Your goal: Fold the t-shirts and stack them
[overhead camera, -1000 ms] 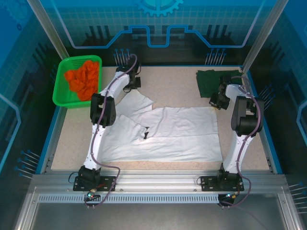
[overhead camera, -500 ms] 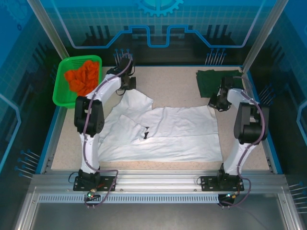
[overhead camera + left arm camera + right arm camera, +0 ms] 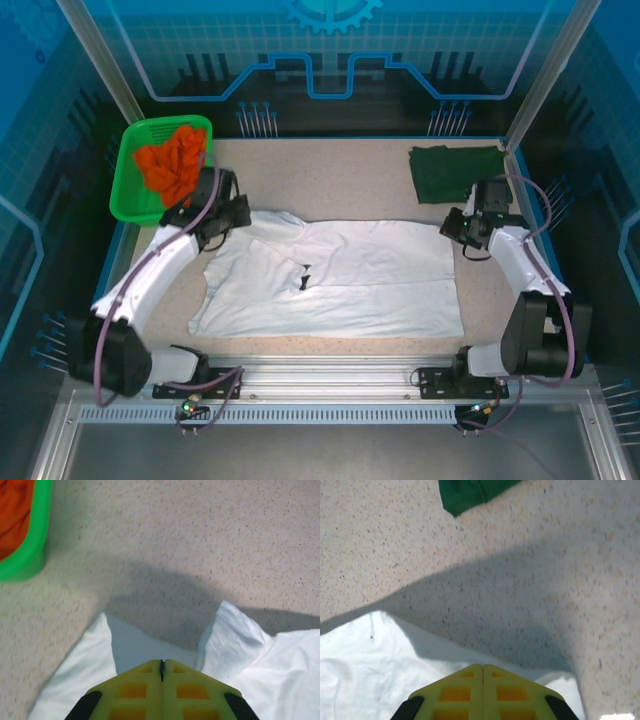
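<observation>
Along the far edge of the white t-shirt (image 3: 340,270), both my claws are pressed shut with a pinch of its cloth in each. My left gripper (image 3: 238,215) has the far left corner and my right gripper (image 3: 452,226) the far right one. In my left wrist view the yellow fingers (image 3: 135,692) meet with no gap, and white cloth peaks up on either side of them.

Beyond my left claw the speckled table (image 3: 340,170) lies bare up to its back rim. The green basket (image 3: 120,190), holding orange cloth (image 3: 172,160), sits close by my left claw, on its far left side. The dark green t-shirt (image 3: 455,170) lies in the far right corner, near my right claw and apart from the white one. My right arm runs close along the blue side rim.

The white shirt spreads wide across the middle of the table. It is mostly flat but rumpled toward its left end, with a small dark mark (image 3: 305,279) near the collar. The green one is a tidy folded block.
</observation>
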